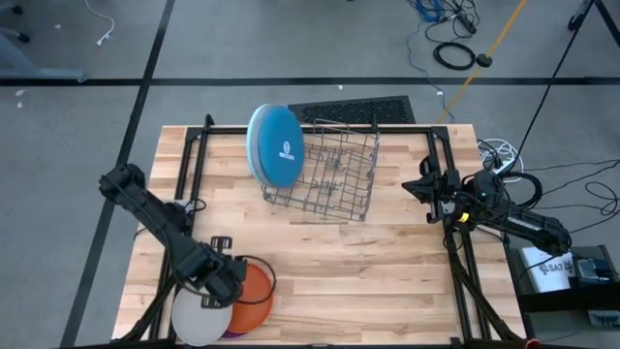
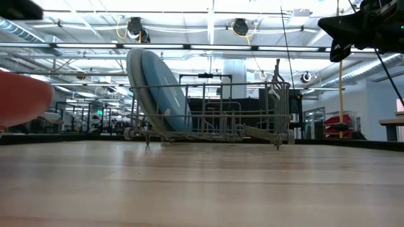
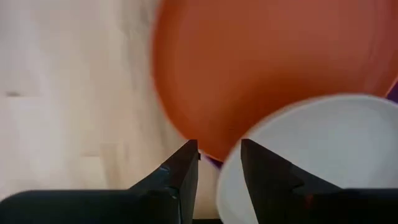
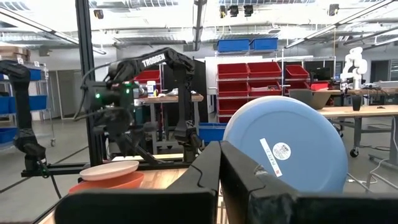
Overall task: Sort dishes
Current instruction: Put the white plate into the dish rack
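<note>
- Below the left gripper point(image 1: 230, 283), at the near left corner of the table point(image 1: 387, 271), lies a small pile of dishes: an orange plate point(image 1: 255, 288), an off-white plate point(image 1: 201, 321) partly over it, and a purple plate point(image 3: 213, 161) of which only a thin edge shows under the two.
- Its two fingers point(image 3: 180, 177) stand a little apart and hold nothing; between them shows the place where the orange rim and the off-white rim meet.
- Far from this gripper, at the back middle of the table, stands the grey wire dish rack point(image 1: 334, 174).
- At the left end of the rack two large plates stand on edge, close one behind the other: a darker blue plate point(image 1: 281, 145) and a light blue plate point(image 1: 254, 145) behind it.
- At the right edge of the table the right gripper point(image 1: 424, 186) waits in the air with its fingers pressed together and empty; the rack and the blue plates are ahead of it.
</note>
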Tool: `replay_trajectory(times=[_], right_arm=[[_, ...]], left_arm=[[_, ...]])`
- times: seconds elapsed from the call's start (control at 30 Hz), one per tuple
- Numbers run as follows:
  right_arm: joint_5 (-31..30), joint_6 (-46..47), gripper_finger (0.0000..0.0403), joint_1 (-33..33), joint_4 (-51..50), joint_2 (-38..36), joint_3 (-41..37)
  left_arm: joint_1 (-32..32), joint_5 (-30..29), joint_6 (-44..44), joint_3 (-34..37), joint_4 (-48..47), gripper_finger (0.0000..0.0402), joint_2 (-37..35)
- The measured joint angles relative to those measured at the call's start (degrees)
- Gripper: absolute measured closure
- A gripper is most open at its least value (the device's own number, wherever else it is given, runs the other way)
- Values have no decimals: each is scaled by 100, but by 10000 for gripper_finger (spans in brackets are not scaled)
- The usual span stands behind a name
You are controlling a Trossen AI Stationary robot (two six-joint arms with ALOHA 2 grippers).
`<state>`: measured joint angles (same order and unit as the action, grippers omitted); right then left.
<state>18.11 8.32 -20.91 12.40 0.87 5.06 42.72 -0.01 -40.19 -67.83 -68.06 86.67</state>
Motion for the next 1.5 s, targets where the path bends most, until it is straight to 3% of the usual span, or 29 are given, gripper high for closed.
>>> replay_trajectory(times=[0.47, 0.9, 1.0, 1.17, 1.37, 1.5], right_arm=[[2, 66, 399, 0, -4, 1, 0], [0, 153, 399, -1, -24, -1, 0], [0, 153, 399, 0, -24, 1, 0], [0, 154, 399, 0, -28, -1, 0], [0, 155, 399, 0, -31, 1, 0], [0, 153, 399, 0, -31, 1, 0]], left_arm=[[515, 80, -2, 1022, 952, 277, 42], [533, 131, 468, 1130, 1630, 280, 748], [531, 131, 466, 1130, 1630, 305, 802], [535, 188, 521, 1109, 1541, 384, 773], [531, 186, 518, 1067, 1425, 395, 774], [529, -35, 615, 735, 847, 399, 791]])
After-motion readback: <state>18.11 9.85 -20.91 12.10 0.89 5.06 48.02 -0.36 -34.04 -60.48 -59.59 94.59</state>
